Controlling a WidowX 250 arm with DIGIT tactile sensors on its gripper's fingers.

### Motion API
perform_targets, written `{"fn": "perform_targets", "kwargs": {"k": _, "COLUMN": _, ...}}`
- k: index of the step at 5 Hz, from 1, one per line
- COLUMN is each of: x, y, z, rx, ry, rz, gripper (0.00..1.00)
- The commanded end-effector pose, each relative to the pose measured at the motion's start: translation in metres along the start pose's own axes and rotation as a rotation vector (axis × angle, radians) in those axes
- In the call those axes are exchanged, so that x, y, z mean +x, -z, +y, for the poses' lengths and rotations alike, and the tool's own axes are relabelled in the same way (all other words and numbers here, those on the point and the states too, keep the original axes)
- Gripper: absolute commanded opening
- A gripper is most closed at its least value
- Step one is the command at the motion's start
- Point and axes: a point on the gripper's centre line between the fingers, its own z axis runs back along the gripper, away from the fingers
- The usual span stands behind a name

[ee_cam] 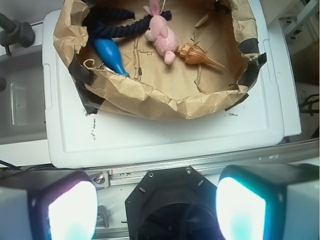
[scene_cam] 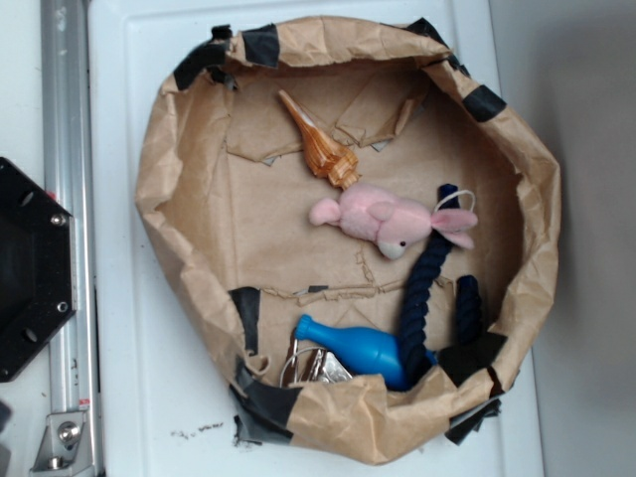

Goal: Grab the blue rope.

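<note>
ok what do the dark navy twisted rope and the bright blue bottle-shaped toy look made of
The dark navy twisted rope looks like soft matte fibre, probably cotton: thick plied strands show. The bright blue bottle-shaped toy looks like smooth hard plastic, with a glossy highlight along its side.

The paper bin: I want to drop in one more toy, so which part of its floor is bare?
The floor's left half is bare, bordered by the paper wall, the shell and the pink plush. It is crowded at the right and bottom, where the blue rope, the blue bottle toy and some metal pieces sit together.
</note>
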Motion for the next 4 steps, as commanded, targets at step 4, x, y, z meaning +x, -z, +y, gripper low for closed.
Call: {"fn": "perform_targets", "kwargs": {"k": 4, "x": 0.078, "y": 0.07, "z": 0.014, "rx": -0.171, "ry": -0.516, "rz": -0.023, "gripper": 1.0}}
